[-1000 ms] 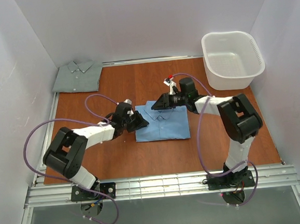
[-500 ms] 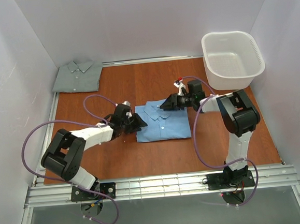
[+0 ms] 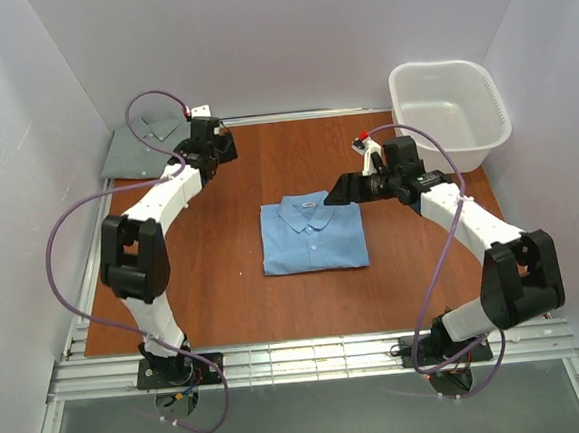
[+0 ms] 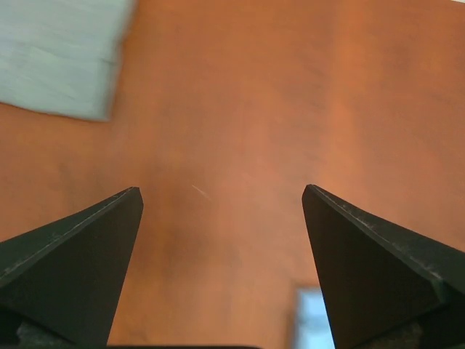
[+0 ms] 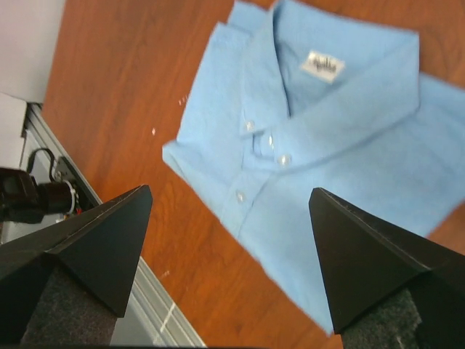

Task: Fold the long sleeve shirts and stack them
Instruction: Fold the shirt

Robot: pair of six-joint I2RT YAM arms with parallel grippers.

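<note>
The light sky-blue long sleeve shirt [image 3: 311, 237] lies folded, collar to the back, in the middle of the table; the right wrist view shows its collar and buttons [image 5: 327, 123]. The grey-green shirt [image 3: 144, 153] lies folded in the back left corner, partly behind my left arm; one blurred corner of it [image 4: 58, 51] shows in the left wrist view. My left gripper [image 3: 218, 148] [image 4: 221, 193] hangs open over bare table beside the grey-green shirt. My right gripper [image 3: 342, 190] [image 5: 231, 193] hovers open just right of the blue shirt's collar. Neither holds anything.
A white plastic basket [image 3: 449, 114] stands at the back right. White walls close the table on three sides. A metal rail [image 3: 311, 357] runs along the near edge, and it shows in the right wrist view [image 5: 109, 291].
Both grippers opened and left the blue shirt. My left arm swung to the back left, next to the grey-green shirt. My right gripper drew back to the right and rose.
</note>
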